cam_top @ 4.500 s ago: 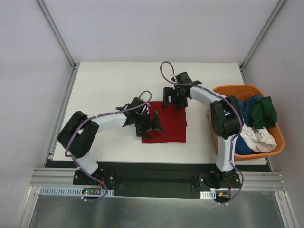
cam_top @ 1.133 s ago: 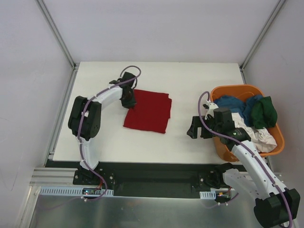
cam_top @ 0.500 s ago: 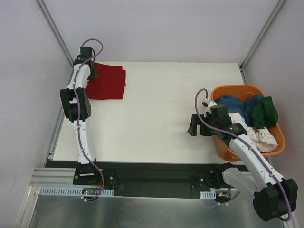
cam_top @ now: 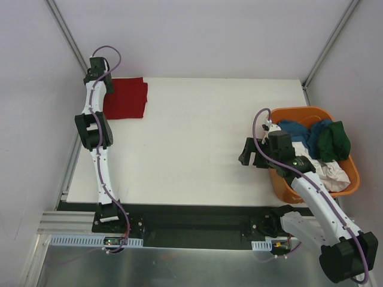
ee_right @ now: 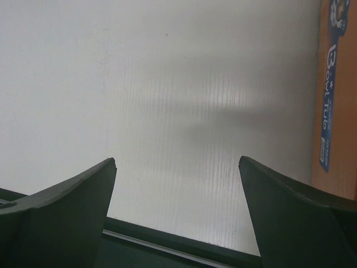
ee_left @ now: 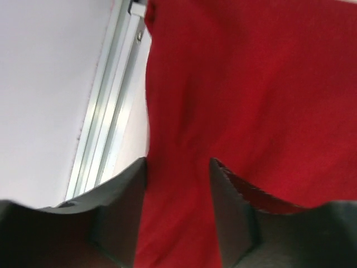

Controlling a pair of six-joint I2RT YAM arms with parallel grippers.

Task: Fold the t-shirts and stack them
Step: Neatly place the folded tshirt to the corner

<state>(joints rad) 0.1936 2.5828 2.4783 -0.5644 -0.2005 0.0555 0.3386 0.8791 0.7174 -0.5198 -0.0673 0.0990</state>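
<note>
The dark red t-shirt (cam_top: 127, 99) lies folded at the table's far left corner. It fills the left wrist view (ee_left: 251, 89). My left gripper (cam_top: 106, 89) is stretched out to that corner at the shirt's left edge. Its jaws are opening to let go of the red cloth (ee_left: 177, 190). My right gripper (cam_top: 248, 156) is open and empty, low over bare table just left of the orange basket (cam_top: 299, 110). Blue (cam_top: 292, 128), dark green (cam_top: 333, 141) and white (cam_top: 328, 173) t-shirts lie heaped in the basket.
The basket's orange side with a label (ee_right: 329, 89) shows at the right of the right wrist view. A metal frame rail (ee_left: 106, 123) runs along the table's left edge, right beside the red shirt. The enclosure walls stand close behind.
My left gripper has dragged the red shirt from the table's middle to the far left corner, a little further in the last half second. My right arm pulled back beside the basket and hardly moves.
</note>
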